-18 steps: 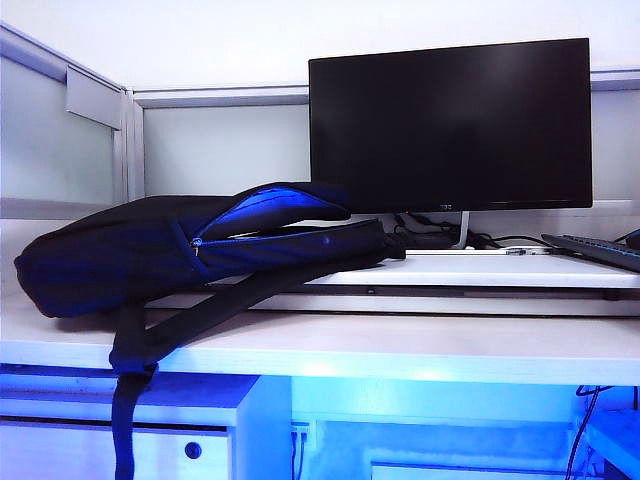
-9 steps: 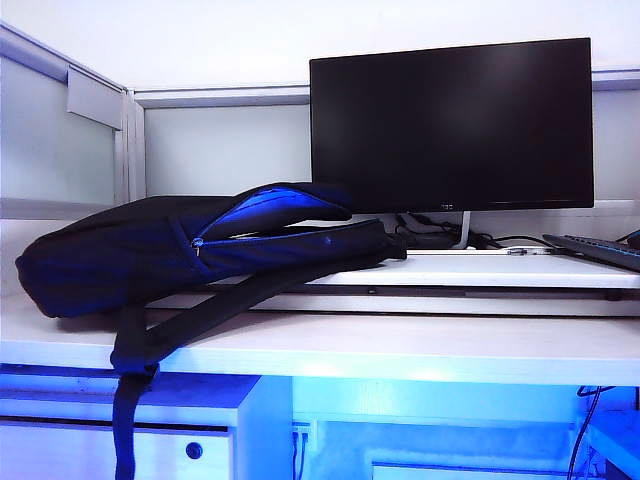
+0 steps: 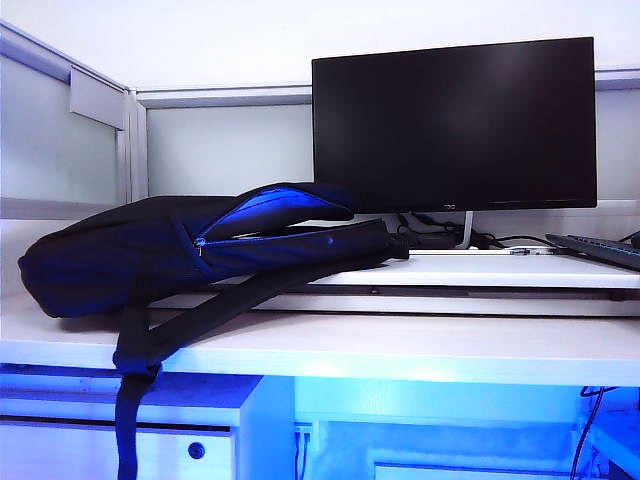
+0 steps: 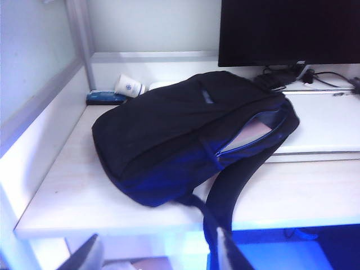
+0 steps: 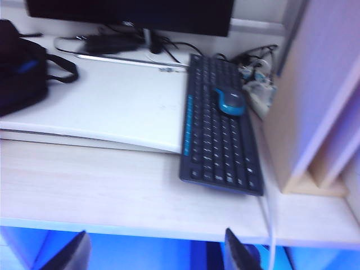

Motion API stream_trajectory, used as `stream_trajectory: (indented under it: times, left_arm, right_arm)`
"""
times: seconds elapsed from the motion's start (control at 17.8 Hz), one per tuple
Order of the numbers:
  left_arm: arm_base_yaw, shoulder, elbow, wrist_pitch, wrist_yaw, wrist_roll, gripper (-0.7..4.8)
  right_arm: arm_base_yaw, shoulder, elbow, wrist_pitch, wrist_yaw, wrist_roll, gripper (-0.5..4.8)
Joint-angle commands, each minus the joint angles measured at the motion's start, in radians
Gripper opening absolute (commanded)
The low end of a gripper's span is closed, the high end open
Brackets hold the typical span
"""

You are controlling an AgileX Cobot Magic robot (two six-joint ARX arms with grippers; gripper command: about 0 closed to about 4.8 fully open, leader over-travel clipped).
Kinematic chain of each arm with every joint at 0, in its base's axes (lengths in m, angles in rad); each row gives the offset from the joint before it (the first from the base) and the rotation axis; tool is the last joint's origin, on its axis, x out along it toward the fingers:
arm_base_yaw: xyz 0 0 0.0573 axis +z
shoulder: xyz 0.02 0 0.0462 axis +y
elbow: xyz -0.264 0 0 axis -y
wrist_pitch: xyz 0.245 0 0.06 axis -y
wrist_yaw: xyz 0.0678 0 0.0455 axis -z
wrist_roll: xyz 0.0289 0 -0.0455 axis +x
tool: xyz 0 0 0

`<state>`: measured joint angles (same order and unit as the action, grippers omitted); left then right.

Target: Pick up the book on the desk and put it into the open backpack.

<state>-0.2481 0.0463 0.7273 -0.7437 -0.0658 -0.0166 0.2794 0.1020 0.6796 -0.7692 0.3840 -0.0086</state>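
Two grippers sit nearest the cameras, both off the front edge of the desk [image 3: 400, 345] and above its top. The left gripper [image 4: 154, 253] shows two fingertips set well apart with nothing between them: jaws spread, empty. The right gripper [image 5: 154, 250] shows the same condition: two fingertips wide apart, nothing held. Neither gripper appears in the exterior view.

Next, on the desk surface, the black backpack [image 4: 185, 129] lies on its side toward the left end, its far end resting on the low raised white platform [image 3: 500, 268]. One strap [image 3: 135, 400] hangs over the front edge. The zipper opening is parted, exposing blue lining [image 3: 265, 208]. In the left wrist view, a pale pinkish flat surface, the book [image 4: 251, 135], is visible inside that opening; only a small part shows.

On the right side, a dark keyboard [image 5: 219, 143] lies partly on the platform and partly on the desk, with a blue mouse [image 5: 230, 101] resting on its keys. A tangle of cables [image 5: 256, 76] lies just beside the keyboard's far end.

Farther back, a black monitor [image 3: 455, 125] stands on the platform, screen dark. Behind the backpack, near the partition, a white paper cup [image 4: 130, 85] lies tipped on its side next to a dark flat object [image 4: 104, 98] whose identity cannot be determined.
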Motion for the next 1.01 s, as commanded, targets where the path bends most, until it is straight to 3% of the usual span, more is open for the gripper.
stream_trajectory:
  times: [0.06,0.23,0.34,0.39,0.51,0.62,0.73,1.01]
  left_arm:
    - [0.000,-0.042,0.003,0.025,0.060,-0.023,2.67]
    - [0.000,-0.042,-0.016,0.010,0.095,-0.101,2.56]
    - [0.000,-0.042,-0.046,0.002,0.095,-0.137,1.96]
    - [0.000,-0.042,-0.098,0.027,0.084,-0.182,1.72]
    - [0.001,-0.042,-0.201,0.133,0.085,-0.230,1.03]
    - [0.001,-0.042,-0.302,0.267,0.085,-0.253,0.48]
    - [0.001,-0.042,-0.371,0.366,0.085,-0.253,0.47]
    - [0.001,-0.042,-0.476,0.447,0.085,-0.242,0.14]
  right_arm:
    - [0.001,-0.050,-0.051,0.012,-0.015,0.026,2.91]
    - [0.001,-0.053,-0.059,0.014,-0.143,0.069,2.58]
    - [0.001,-0.053,-0.059,0.017,-0.188,0.097,2.41]
    - [0.001,-0.053,-0.061,0.037,-0.262,0.170,1.28]
    - [0.001,-0.053,-0.091,0.142,-0.293,0.178,0.04]
    - [0.001,-0.053,-0.147,0.264,-0.290,0.178,-0.06]
    - [0.001,-0.052,-0.203,0.343,-0.293,0.185,-0.06]
    - [0.001,-0.053,-0.412,0.472,-0.297,0.218,-0.06]
